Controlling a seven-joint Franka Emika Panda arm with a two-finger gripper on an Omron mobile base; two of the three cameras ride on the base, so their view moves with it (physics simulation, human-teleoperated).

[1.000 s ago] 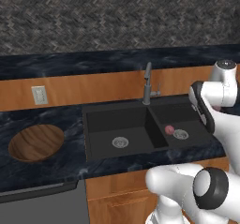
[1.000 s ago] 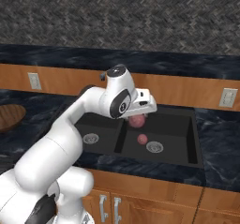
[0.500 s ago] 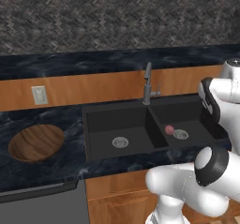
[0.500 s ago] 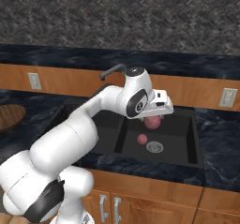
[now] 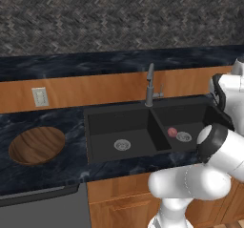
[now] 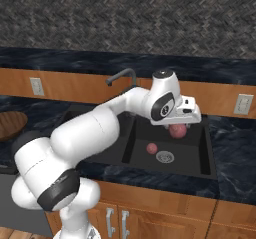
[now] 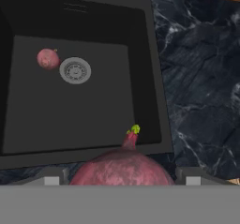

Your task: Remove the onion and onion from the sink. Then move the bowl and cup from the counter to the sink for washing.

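My gripper hangs over the right basin of the black sink, shut on one pinkish-red onion. In the hand view that onion bulges between the two fingertips, its green-tipped stem pointing up, above the basin's right edge. A second onion lies on the basin floor next to the metal drain; it also shows as the onion and the onion. The wooden bowl rests on the counter far left of the sink. The cup is out of view.
A grey gooseneck faucet stands behind the divider between the basins. Dark marble counter runs to the right of the sink. Wall outlets sit on the wood backsplash. My own white arm arches over the left basin.
The arm has swung to the right across the sink, carrying the held onion from the middle toward the right basin's right edge. The other onion and the bowl stayed put.
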